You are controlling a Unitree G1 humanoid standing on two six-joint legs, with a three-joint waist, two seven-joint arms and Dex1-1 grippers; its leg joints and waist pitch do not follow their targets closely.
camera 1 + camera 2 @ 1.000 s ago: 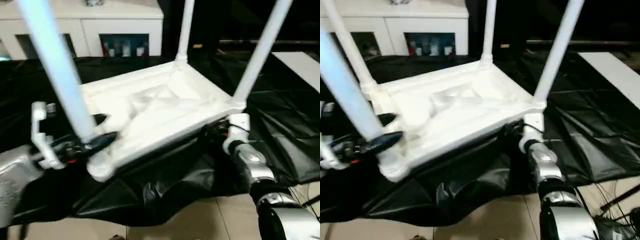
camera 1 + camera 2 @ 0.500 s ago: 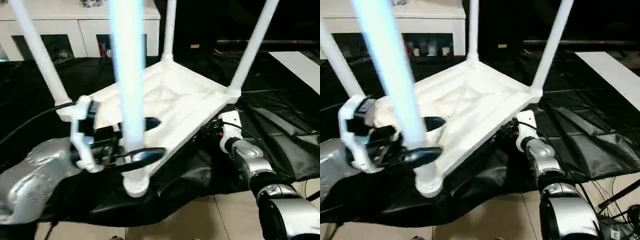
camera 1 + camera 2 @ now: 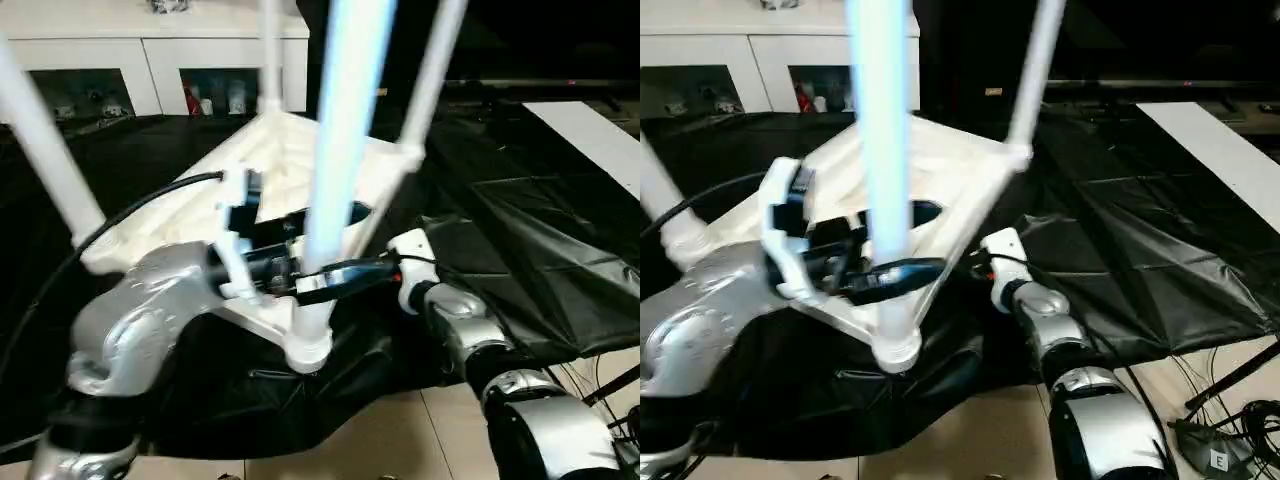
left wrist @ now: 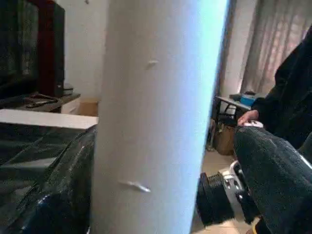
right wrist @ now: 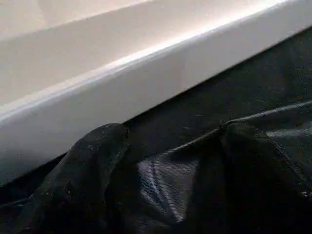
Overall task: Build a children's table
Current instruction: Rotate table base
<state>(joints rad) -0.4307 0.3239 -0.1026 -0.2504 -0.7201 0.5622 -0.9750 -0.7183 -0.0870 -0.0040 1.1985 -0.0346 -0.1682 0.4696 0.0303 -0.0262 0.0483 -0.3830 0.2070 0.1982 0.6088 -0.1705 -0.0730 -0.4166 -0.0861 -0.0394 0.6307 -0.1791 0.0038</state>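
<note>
So the children's table (image 3: 270, 170) is all white plastic and sitting upside down on the black-draped surface, ribbed underside facing up. All four legs are in their corner sockets and point up. It's turned corner-on: the nearest leg (image 3: 340, 150) stands at 6 o'clock of the top, its round socket (image 3: 308, 350) hanging over the front edge. The others are at 9 (image 3: 45, 150), 12 (image 3: 270, 55) and 3 o'clock (image 3: 430, 75).

Upright legs (image 3: 345, 130) fence the tabletop (image 3: 280, 170); black drape (image 3: 520, 250) right lies open.
</note>
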